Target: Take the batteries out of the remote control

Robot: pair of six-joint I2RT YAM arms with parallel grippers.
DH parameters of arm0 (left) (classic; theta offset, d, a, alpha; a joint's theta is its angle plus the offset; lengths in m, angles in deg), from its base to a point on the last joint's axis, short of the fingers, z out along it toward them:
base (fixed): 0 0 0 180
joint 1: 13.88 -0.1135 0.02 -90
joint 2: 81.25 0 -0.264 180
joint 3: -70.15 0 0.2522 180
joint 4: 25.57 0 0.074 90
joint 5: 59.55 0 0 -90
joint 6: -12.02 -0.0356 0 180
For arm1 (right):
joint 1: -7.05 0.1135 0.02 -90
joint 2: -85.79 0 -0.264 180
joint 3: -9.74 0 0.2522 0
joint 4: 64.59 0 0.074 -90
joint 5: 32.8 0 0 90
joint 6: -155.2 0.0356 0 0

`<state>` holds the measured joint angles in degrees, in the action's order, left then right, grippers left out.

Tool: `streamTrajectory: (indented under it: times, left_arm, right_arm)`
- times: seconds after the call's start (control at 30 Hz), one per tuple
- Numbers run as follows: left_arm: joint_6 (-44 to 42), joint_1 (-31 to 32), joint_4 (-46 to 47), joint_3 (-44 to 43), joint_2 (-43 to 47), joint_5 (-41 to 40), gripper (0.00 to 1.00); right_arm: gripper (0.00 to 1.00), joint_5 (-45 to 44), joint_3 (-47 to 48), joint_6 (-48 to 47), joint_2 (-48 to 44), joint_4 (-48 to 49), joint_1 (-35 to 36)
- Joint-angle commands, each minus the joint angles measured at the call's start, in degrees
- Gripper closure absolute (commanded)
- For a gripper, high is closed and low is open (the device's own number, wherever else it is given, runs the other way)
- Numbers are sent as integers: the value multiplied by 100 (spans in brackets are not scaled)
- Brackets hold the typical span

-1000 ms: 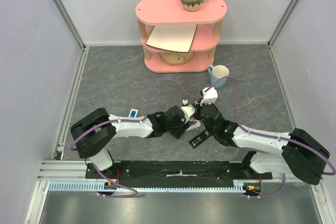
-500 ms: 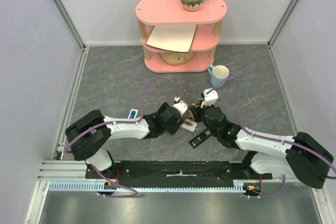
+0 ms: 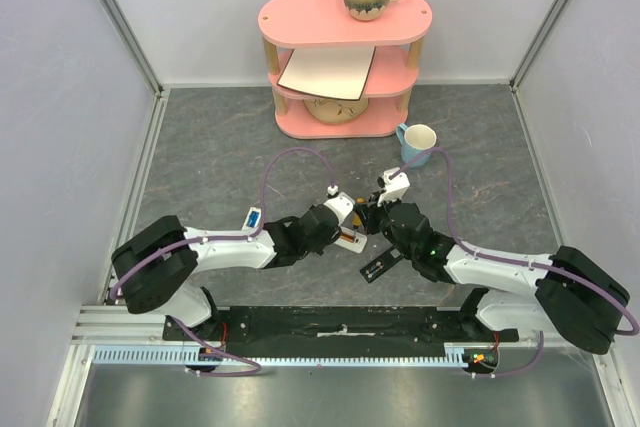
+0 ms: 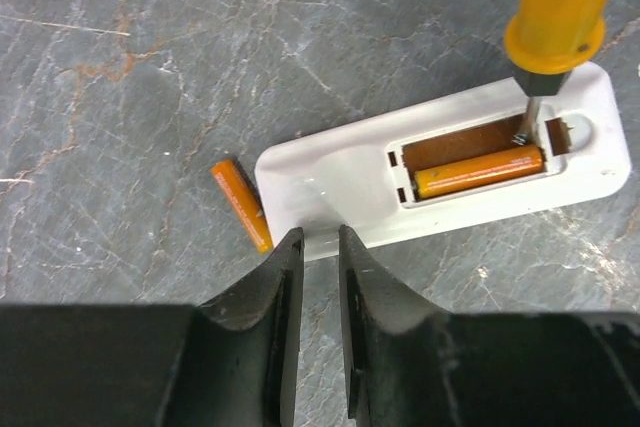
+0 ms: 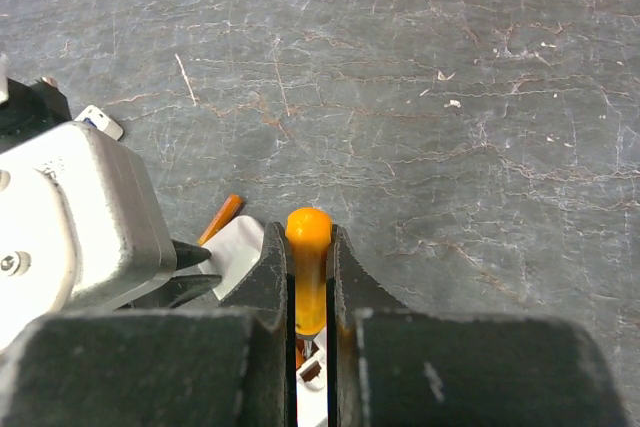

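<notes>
Counter (image 4: 120, 67): carries the remote.
Left arm (image 3: 230, 247): it has pulled back along the remote. Its jaws have narrowed to a slim gap at the remote's near edge, and you cannot tell whether they pinch it.
Right arm (image 3: 490, 267): jaws clenched on the screwdriver, above the remote.
Remote (image 4: 330, 177): compartment open, facing up.
Screwdriver (image 4: 560, 7): tip at the end of the battery inside the remote.
Batteries: one orange battery (image 4: 478, 171) sits in the remote. Another (image 4: 242, 205) lies just beside its opposite end, so you are likely halfway.
</notes>
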<state>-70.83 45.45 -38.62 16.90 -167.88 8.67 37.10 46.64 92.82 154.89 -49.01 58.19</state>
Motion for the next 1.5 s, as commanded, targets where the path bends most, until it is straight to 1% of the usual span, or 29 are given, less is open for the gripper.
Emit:
streamTrajectory:
  times: [0.0,0.03,0.07,0.1,0.13,0.17,0.23,0.4,0.5,0.6,0.73,0.8,0.9,0.93,1.0,1.03,1.07,1.1,1.13,1.17,1.2,1.27,1.33,1.47]
  left_arm:
    - [23,-18,333,-85,6,455,73]
    - [22,-18,342,-86,-12,534,72]
    - [14,-9,368,-94,-29,621,68]
    - [5,-18,377,-112,-55,779,67]
    - [-4,-9,395,-121,-99,833,66]
    - [-13,-9,386,-138,-134,903,64]
    - [-13,-18,342,-209,-240,930,64]
    - [-4,-18,272,-270,-354,956,64]
    - [-13,-27,237,-314,-416,1018,63]
    - [-13,-27,202,-358,-478,1071,62]
    - [-13,-36,193,-367,-495,1088,60]
    - [-4,-44,184,-367,-487,1088,60]
    - [5,-62,184,-349,-460,1079,59]
    - [5,-62,193,-349,-451,1079,53]
    - [5,-80,201,-332,-434,1097,46]
    - [5,-71,219,-323,-399,1114,38]
    - [5,-71,236,-297,-381,1123,35]
    - [-4,-79,271,-279,-355,1141,33]
    - [5,-88,298,-236,-285,1167,32]
    - [-13,-80,324,-226,-276,1167,31]
    - [-13,-80,333,-218,-258,1167,31]
    - [-13,-88,351,-209,-249,1185,31]
    - [-13,-88,351,-209,-240,1194,31]
    - [-4,-115,386,-147,-153,1211,31]
  right_arm:
    - [100,164,95,77,-81,441,-16]
    - [100,138,-18,69,-98,580,-7]
    - [100,120,-115,77,-116,721,-7]
    - [100,111,-238,103,-177,922,-7]
    - [100,111,-492,138,-204,1359,-7]
    - [100,103,-616,208,-221,1590,-7]
    - [100,146,-862,244,-204,2143,-7]
    - [100,716,-898,69,6,2514,-7]
    - [100,1041,-1030,-45,-10,2970,-16]
    - [100,1463,-1039,-256,-81,3156,-25]
    - [100,1868,-952,-459,-239,3130,-16]
    - [100,1852,-943,-476,-309,3095,-24]
    - [100,1668,-899,-477,-353,2929,-25]
    - [100,1571,-890,-389,-362,2850,-25]
    - [100,1141,-855,-292,-397,2604,-25]
    - [100,957,-846,-248,-415,2525,-25]
    - [100,529,-837,-48,-450,2411,-25]
    - [100,246,-785,59,-459,2070,-33]
    - [100,26,-758,164,-450,1919,-42]
    - [100,-394,-714,444,-441,1761,-42]
    - [100,-555,-714,586,-441,1585,-60]
    - [100,-871,-775,971,-371,1540,-68]
    - [100,-1013,-784,1193,-310,1513,-77]
    - [100,-1198,-714,1299,-318,1338,-77]
